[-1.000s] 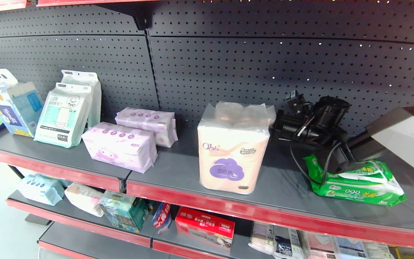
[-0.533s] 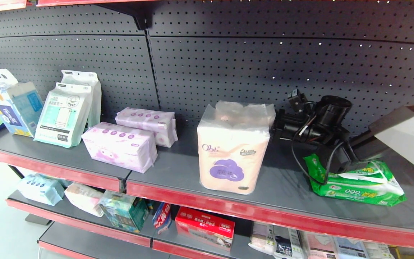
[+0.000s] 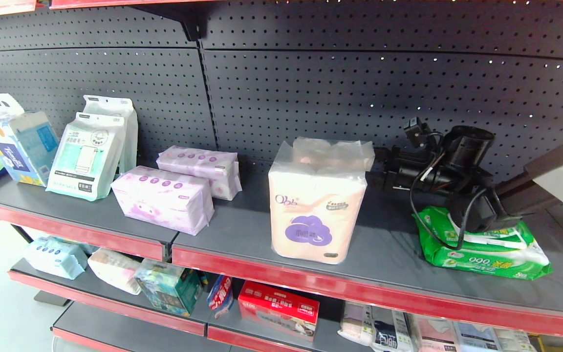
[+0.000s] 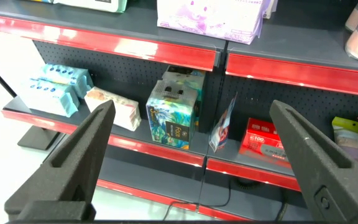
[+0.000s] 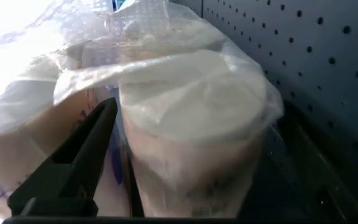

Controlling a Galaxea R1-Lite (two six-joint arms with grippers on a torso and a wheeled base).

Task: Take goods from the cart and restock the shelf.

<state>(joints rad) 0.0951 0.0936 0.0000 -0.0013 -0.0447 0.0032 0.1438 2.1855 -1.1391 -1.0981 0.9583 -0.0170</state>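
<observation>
The left hand (image 4: 191,109) hangs low in front of the lower shelves, its two fingers spread wide. Just past it a dark patterned box (image 4: 174,115) and a red box (image 4: 265,138) stand on a lower shelf (image 4: 135,150).

Up on the main shelf (image 3: 242,230), the pack of toilet rolls (image 3: 315,205) stands upright near the red front lip, roughly mid-shelf. To its right a green pack of wipes (image 3: 487,254) lies flat, with the right arm above it.

The right hand (image 3: 381,171) is at the roll pack's back right corner, fingers apart on either side of the rear roll. Whether they touch the wrap I can't tell.

Left of the rolls lie two pink tissue packs (image 3: 164,198), one behind the other. The black pegboard (image 3: 335,88) runs behind everything.
</observation>
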